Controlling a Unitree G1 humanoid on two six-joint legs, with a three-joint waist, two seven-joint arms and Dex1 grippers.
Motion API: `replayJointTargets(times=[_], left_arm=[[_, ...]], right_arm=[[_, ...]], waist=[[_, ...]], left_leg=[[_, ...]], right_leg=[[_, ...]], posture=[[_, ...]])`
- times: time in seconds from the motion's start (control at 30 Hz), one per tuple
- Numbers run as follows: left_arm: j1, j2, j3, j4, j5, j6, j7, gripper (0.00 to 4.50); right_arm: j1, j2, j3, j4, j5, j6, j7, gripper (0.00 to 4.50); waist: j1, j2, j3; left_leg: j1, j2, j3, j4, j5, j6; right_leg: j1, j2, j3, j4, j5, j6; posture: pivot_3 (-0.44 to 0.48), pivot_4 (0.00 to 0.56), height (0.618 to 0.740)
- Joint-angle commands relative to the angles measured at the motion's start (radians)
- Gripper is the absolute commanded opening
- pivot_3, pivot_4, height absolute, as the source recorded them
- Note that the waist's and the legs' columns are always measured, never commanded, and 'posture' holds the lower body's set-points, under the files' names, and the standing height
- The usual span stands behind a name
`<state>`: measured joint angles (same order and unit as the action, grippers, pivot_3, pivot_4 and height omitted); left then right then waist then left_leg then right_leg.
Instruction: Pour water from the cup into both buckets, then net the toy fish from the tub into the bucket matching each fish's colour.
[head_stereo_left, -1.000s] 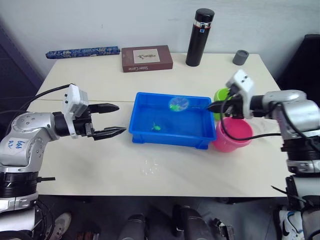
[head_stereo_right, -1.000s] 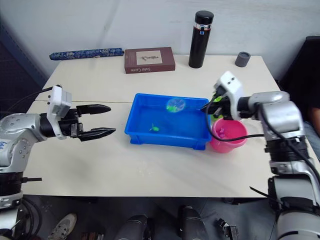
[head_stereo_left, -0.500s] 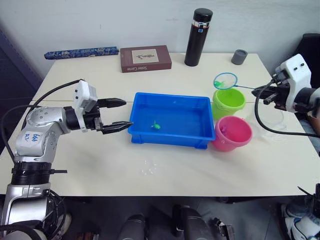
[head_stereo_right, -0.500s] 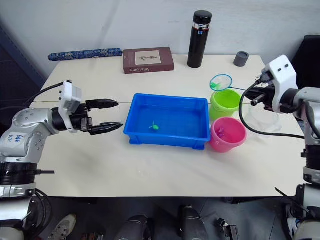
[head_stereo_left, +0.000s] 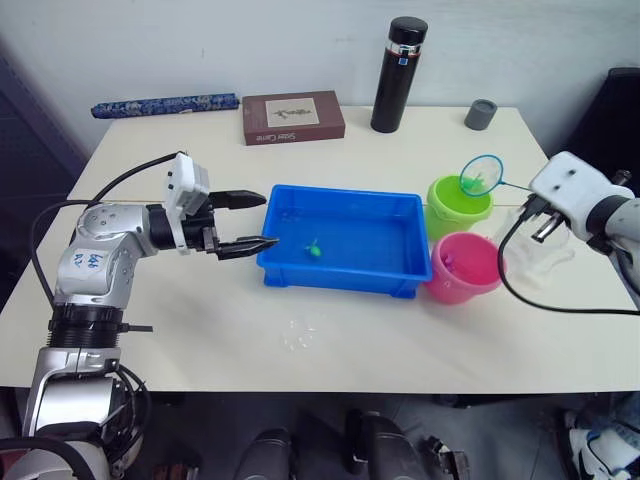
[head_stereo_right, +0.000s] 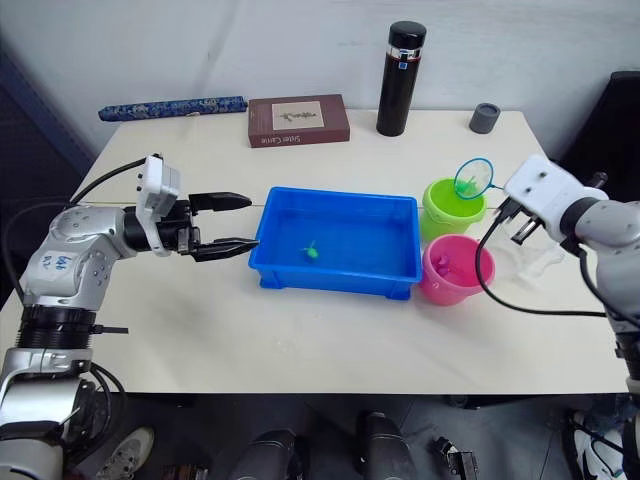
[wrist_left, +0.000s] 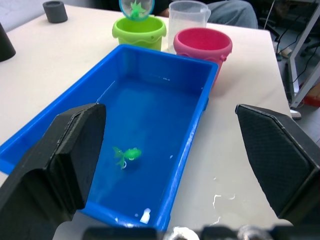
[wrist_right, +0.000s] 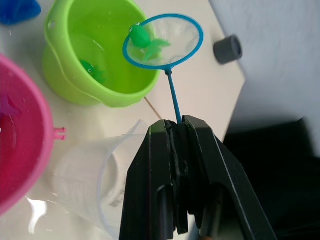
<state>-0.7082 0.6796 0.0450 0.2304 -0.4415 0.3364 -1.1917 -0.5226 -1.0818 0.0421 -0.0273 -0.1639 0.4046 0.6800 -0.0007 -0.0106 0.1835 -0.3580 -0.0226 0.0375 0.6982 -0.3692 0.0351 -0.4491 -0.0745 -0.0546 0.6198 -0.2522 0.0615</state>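
Observation:
The blue tub (head_stereo_left: 340, 285) sits mid-table with water and one green toy fish (head_stereo_left: 314, 248) in it. To its right stand the lime green bucket (head_stereo_left: 458, 208) and the pink bucket (head_stereo_left: 465, 275), with the clear cup (head_stereo_left: 541, 246) just beyond them. My right gripper (wrist_right: 176, 131) is shut on the stick of the net (wrist_right: 162, 42). The net's hoop hangs over the green bucket's far rim with a green fish (wrist_right: 145, 40) in the mesh. Another green fish (wrist_right: 90, 70) lies inside that bucket. My left gripper (head_stereo_left: 268, 218) is open at the tub's left end.
A tall black flask (head_stereo_left: 399, 75), a small grey cup (head_stereo_left: 481, 113), a brown book (head_stereo_left: 294, 117) and a blue patterned roll (head_stereo_left: 165, 103) line the far side of the table. A few water drops (head_stereo_left: 298, 335) lie on the table in front of the tub.
My right gripper has lifted the net with a green fish out of the tub and carried it right, over the green bucket. My left gripper has moved right to the tub's left end.

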Motion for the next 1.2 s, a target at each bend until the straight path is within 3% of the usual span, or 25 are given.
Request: replayJointTargets(times=[0.03,0.37,0.87,1.07,1.2], left_arm=[[-0.036,-0.005,0.001,0.019,0.010,-0.030,-0.017,4.47],[-0.085,-0.036,-0.019,0.086,0.028,-0.057,-0.049,4.47],[-0.089,-0.065,-0.021,0.109,0.039,-0.075,-0.059,4.47],[-0.086,-0.066,-0.017,0.105,0.040,-0.072,-0.060,4.47],[-0.074,-0.050,-0.003,0.094,0.035,-0.057,-0.051,4.47]], right_arm=[[0.022,-0.052,-0.002,-0.071,-0.115,-0.077,-0.042,0.00],[0.143,-0.138,0.023,-0.128,-0.438,-0.282,-0.171,0.00],[0.252,-0.071,0.005,-0.195,-0.747,-0.306,-0.315,0.00],[0.282,-0.017,-0.012,-0.226,-0.764,-0.296,-0.307,0.00],[0.197,0.075,-0.066,-0.254,-0.618,-0.235,-0.221,0.00]], waist=[[0.000,0.000,0.000],[0.001,0.000,0.000],[0.002,0.000,0.000],[0.002,0.000,0.000],[0.001,0.000,0.000]], left_leg=[[0.000,0.000,0.000,0.000,0.000,0.000],[0.000,0.000,0.000,0.001,0.000,0.000],[0.000,0.000,0.001,0.001,0.000,-0.001],[0.000,0.000,0.001,0.001,0.001,-0.001],[0.001,0.001,0.001,0.001,0.001,-0.001]], right_leg=[[0.000,0.000,0.000,0.000,0.000,0.000],[0.000,0.001,0.000,0.000,0.000,0.000],[0.000,0.002,0.000,0.001,0.000,0.000],[0.001,0.002,0.000,0.001,0.000,0.000],[0.001,0.003,0.001,0.001,0.000,0.000]], posture=[[0.000,0.150,0.740],[0.000,0.150,0.740],[0.000,0.150,0.740],[0.000,0.150,0.740],[0.000,0.150,0.740]])
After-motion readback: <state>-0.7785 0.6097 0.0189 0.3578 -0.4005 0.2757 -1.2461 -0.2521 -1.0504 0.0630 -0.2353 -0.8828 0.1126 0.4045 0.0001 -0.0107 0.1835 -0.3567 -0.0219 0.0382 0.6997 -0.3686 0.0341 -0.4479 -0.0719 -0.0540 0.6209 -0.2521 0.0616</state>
